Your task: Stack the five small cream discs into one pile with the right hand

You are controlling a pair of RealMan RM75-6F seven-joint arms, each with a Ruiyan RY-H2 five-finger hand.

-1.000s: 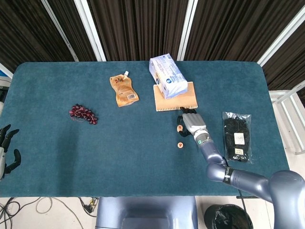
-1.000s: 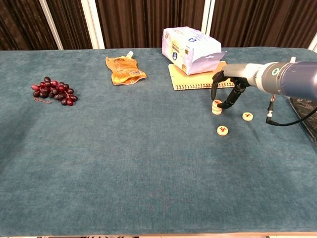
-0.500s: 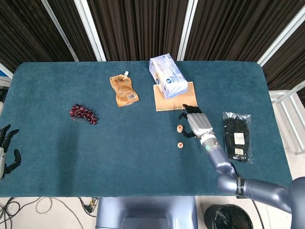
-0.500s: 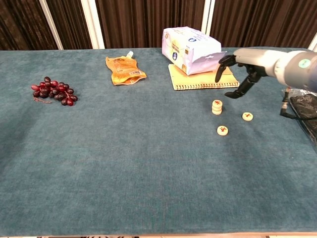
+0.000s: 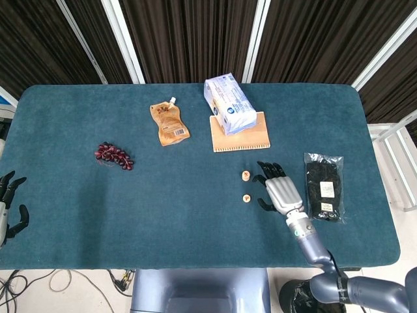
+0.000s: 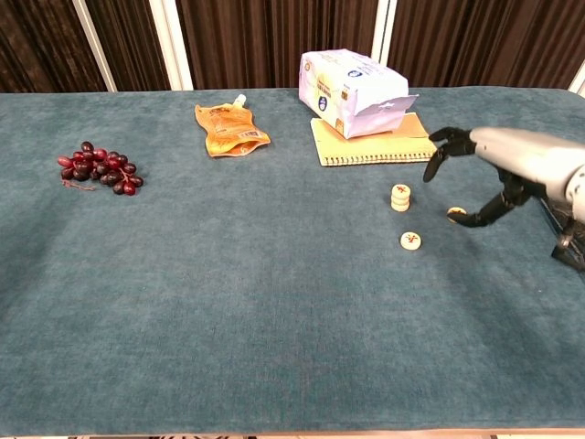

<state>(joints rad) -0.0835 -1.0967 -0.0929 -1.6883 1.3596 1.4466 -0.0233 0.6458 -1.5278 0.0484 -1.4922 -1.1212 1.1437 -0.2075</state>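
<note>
Looking at the last second: your right hand (image 6: 498, 174) has let go at the pile (image 6: 400, 197) and pulled back toward you and out to the right. It now hangs above the cloth with fingers spread and nothing in them. The pile stayed upright when you released, just in front of the notebook (image 5: 240, 132) and clear of it.

Count is the soft spot. The pile reads as three discs in the chest view, but the seams are small, so treat that as probable, not confirmed. Two singles are left on the table (image 5: 163, 195): the near disc (image 6: 411, 240), just in front of the pile, and the far-right disc (image 6: 455, 214), which sits right under your thumb tip in the chest view and is hidden by the hand in the head view.

So roughly two placements to go. The hand is already over the far-right disc, so that looks like the natural next pick: come down, pinch it by the rim, carry it left. Watch the approach to the pile; a stack that tall could tip on a side knock.

Left hand (image 5: 9, 205) is parked at the table's left edge, fingers apart, holding nothing. Grapes (image 5: 115, 156), orange pouch (image 5: 170, 122), tissue pack (image 5: 229, 103) and the black bagged item (image 5: 324, 186) are all off your path.
</note>
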